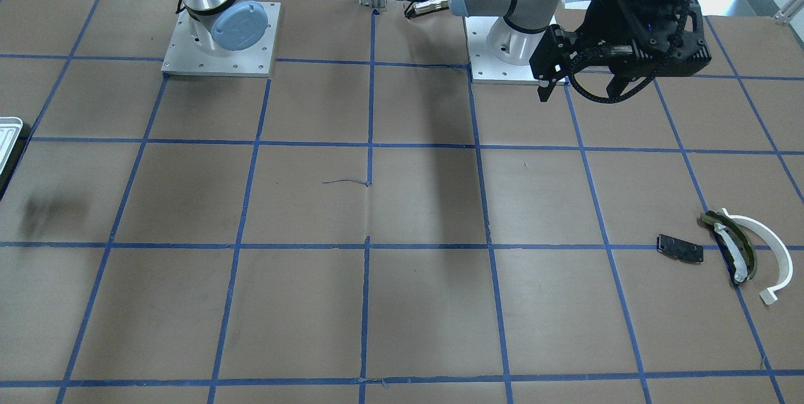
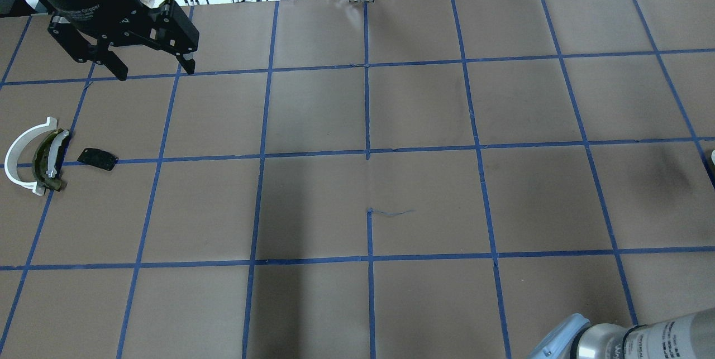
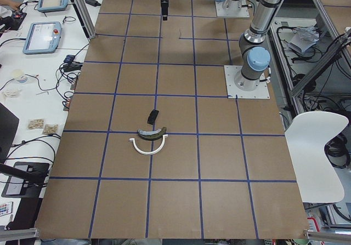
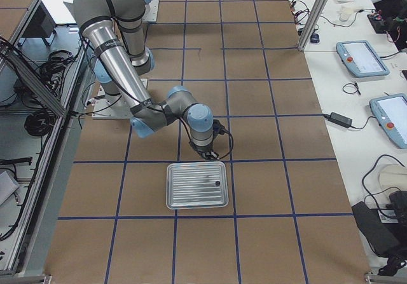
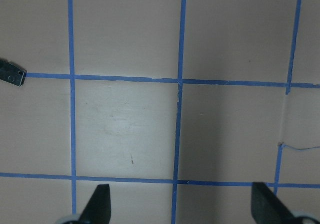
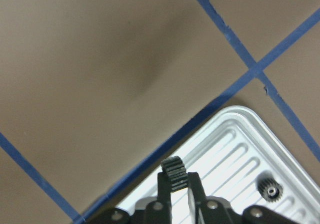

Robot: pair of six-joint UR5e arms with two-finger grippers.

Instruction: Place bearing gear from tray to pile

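In the right wrist view my right gripper (image 6: 177,182) is shut on a small black toothed bearing gear (image 6: 173,168), held over the rim of the white ridged tray (image 6: 227,144). A second black gear with a centre hole (image 6: 270,189) lies in the tray. The exterior right view shows this gripper (image 4: 206,152) at the tray's (image 4: 184,195) far edge. My left gripper (image 2: 153,71) is open and empty, high above the table beyond the pile. The pile holds a black plate (image 2: 97,158), a white arc (image 2: 17,152) and an olive strip (image 2: 47,158).
Brown paper with blue tape grid lines covers the table. The arm bases (image 1: 220,39) stand at the robot's edge. A corner of the tray (image 1: 7,134) shows at the front-facing view's left edge. The black plate's end (image 5: 11,72) shows in the left wrist view.
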